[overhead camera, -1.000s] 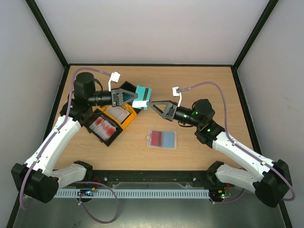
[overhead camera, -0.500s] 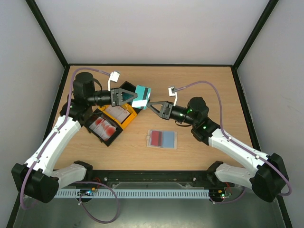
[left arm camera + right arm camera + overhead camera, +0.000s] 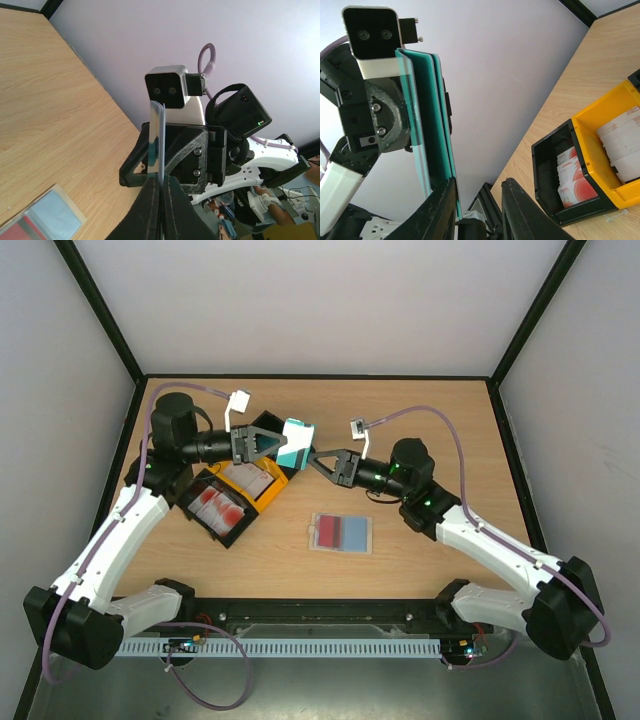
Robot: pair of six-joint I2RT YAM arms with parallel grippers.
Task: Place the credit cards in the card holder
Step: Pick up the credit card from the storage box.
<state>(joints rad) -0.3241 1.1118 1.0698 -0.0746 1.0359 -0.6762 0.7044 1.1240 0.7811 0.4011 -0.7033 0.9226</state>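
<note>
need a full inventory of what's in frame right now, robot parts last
teal cards: thin stack, count unclear, teal with a dark stripe, held off the table by the left gripper
red-and-white cards: several, in the near black bin
white cards: several, some with red marks, in the yellow bin
black bins: two, one front left, the other behind the left gripper
yellow bin: one, between the black bins
clear card holder: one, red and blue inside, flat on the table, centre front
table: one, light wood
left gripper: shut on the teal cards
right gripper: open, at the stack's near edge
</note>
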